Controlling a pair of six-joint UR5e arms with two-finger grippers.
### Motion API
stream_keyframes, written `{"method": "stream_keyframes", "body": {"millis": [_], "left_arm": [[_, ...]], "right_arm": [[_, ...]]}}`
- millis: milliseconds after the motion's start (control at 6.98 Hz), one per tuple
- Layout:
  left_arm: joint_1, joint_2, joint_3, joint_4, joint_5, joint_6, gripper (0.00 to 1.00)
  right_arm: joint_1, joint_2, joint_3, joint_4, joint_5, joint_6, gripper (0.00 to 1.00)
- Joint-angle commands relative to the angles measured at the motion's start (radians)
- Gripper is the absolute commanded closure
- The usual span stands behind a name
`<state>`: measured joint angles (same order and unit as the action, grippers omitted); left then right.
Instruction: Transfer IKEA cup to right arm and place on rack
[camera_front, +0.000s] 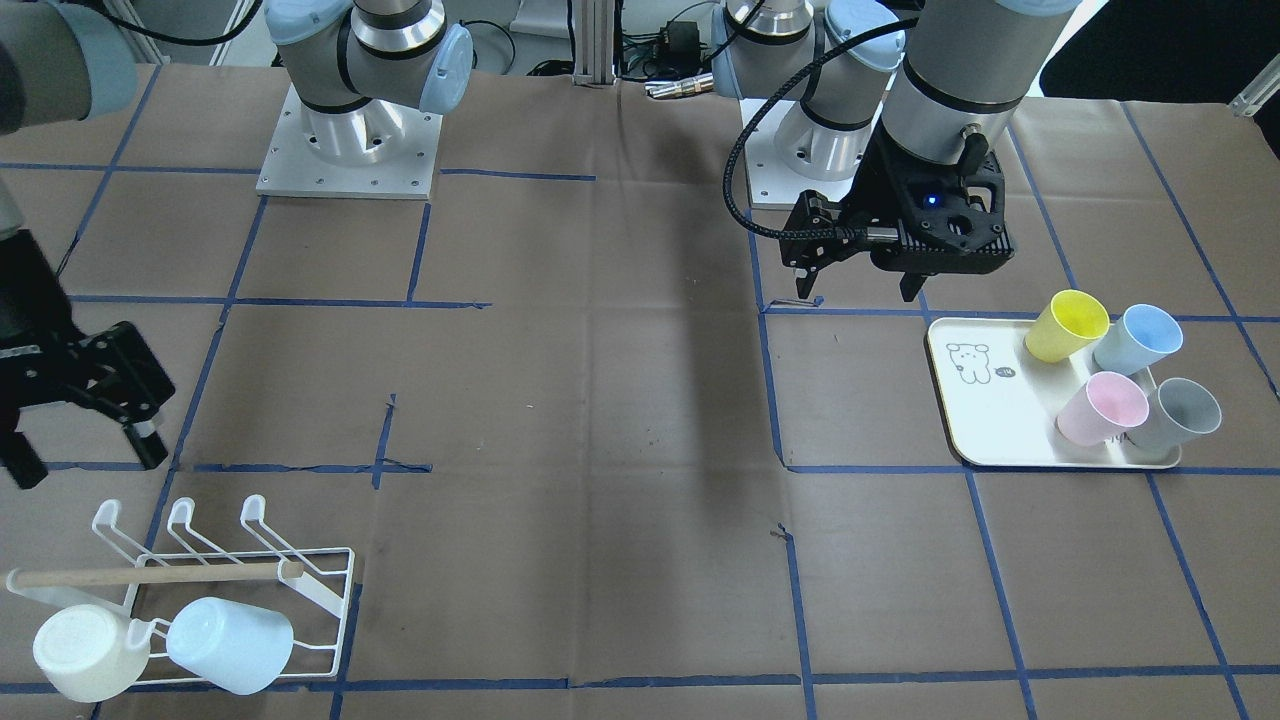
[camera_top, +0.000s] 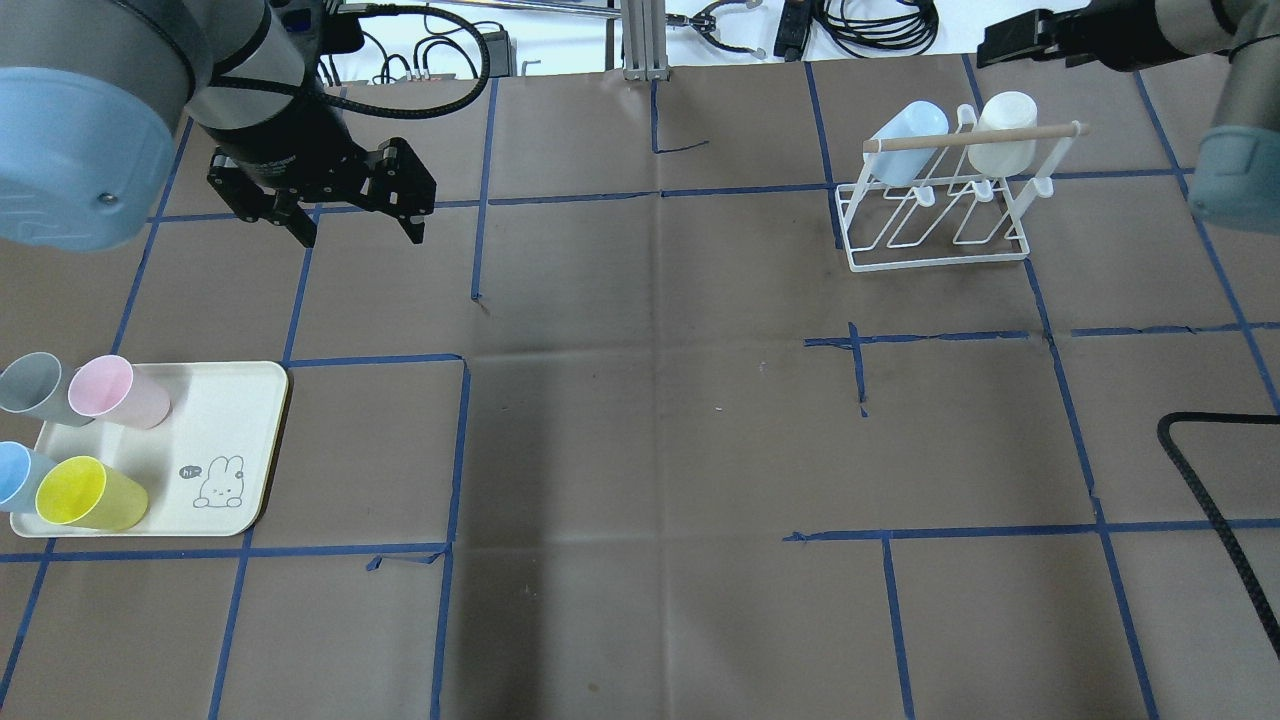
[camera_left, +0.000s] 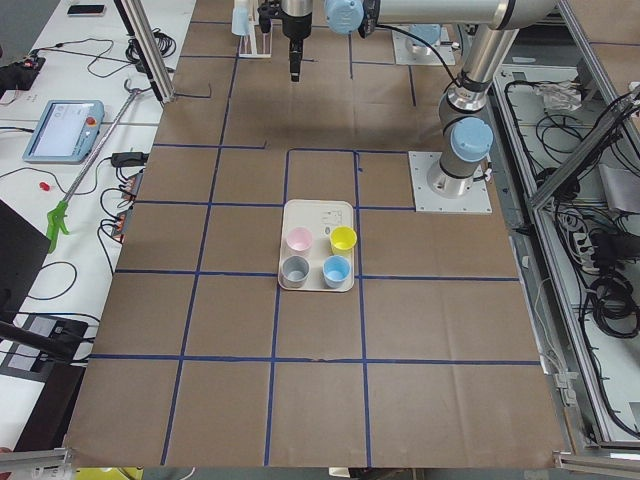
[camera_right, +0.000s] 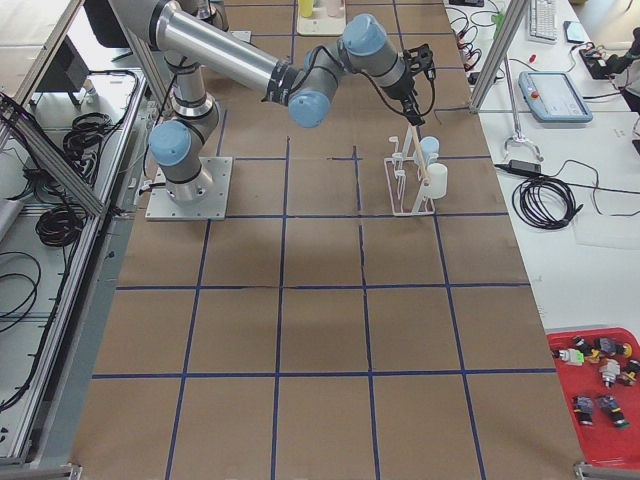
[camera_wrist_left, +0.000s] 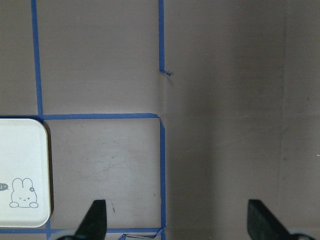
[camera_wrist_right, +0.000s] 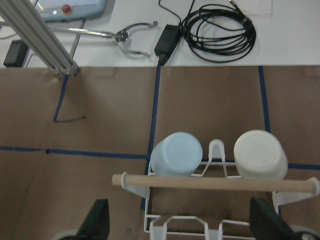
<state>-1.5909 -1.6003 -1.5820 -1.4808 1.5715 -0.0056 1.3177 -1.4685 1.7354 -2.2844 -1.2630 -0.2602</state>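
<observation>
White rack (camera_top: 940, 263); pale-blue cup (camera_top: 905, 145)

Cream tray (camera_left: 318, 208), frame centre, on brown table (camera_left: 450, 330) with blue tape grid. Contents, four cups: pink cup (camera_left: 297, 238) upper left, yellow cup (camera_left: 343, 238) upper right, grey cup (camera_left: 294, 269) lower left, blue cup (camera_left: 336, 269) lower right.

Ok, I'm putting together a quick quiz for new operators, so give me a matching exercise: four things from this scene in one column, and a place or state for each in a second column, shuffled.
Things:
1. yellow cup
2. white cup
3. left gripper
4. right gripper

Places or states:
A. open and empty, by the rack
B. standing on the tray
C. hung on the rack
D. open and empty, near the tray

Pairs: 1-B, 2-C, 3-D, 4-A.
</observation>
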Motion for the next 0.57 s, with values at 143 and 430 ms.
{"method": "stream_keyframes", "body": {"millis": [143, 430], "left_arm": [[-0.004, -0.001, 0.002, 0.0, -0.001, 0.0, 0.0], [-0.004, -0.001, 0.001, 0.0, -0.001, 0.0, 0.0]], "right_arm": [[0.123, -0.065, -0.106, 0.722, -0.058, 0.007, 0.0], [0.208, -0.067, -0.119, 0.804, -0.061, 0.009, 0.0]]}}
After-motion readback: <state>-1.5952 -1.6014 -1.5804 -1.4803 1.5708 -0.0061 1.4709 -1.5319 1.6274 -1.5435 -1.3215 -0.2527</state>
